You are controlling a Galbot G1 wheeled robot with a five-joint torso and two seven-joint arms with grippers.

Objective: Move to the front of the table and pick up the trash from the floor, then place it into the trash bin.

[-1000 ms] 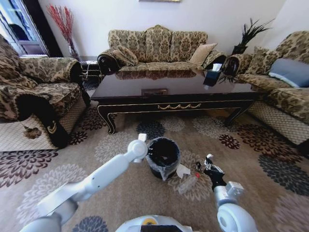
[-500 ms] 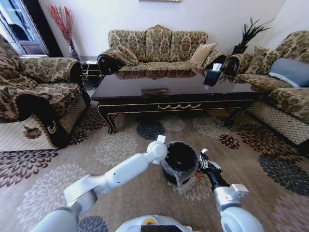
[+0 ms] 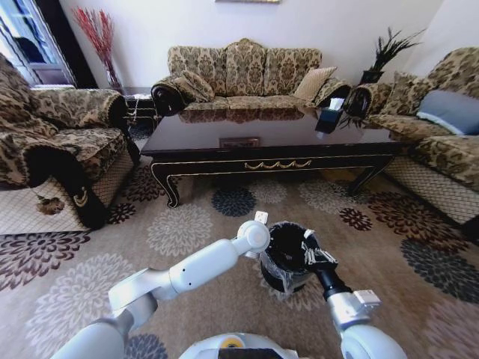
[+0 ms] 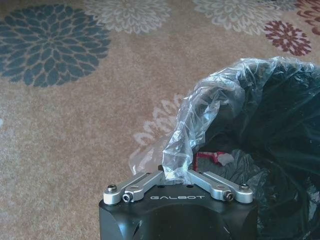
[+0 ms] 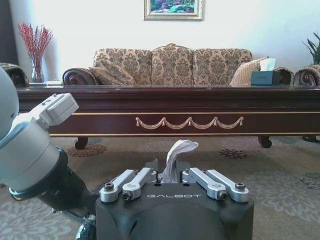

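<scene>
On the flowered carpet (image 3: 187, 224) before the gold-trimmed coffee table (image 3: 269, 138), the left gripper (image 4: 176, 176) pinches the bag liner (image 4: 200, 120) at the rim of the black trash bin (image 3: 288, 254). The left wrist view looks inside the bin, where a red-and-white scrap (image 4: 212, 157) lies. The right wrist view shows the right gripper (image 5: 171, 176) opening to release a crumpled white paper scrap (image 5: 176, 155), its long axis upright, at the bin's rim.
</scene>
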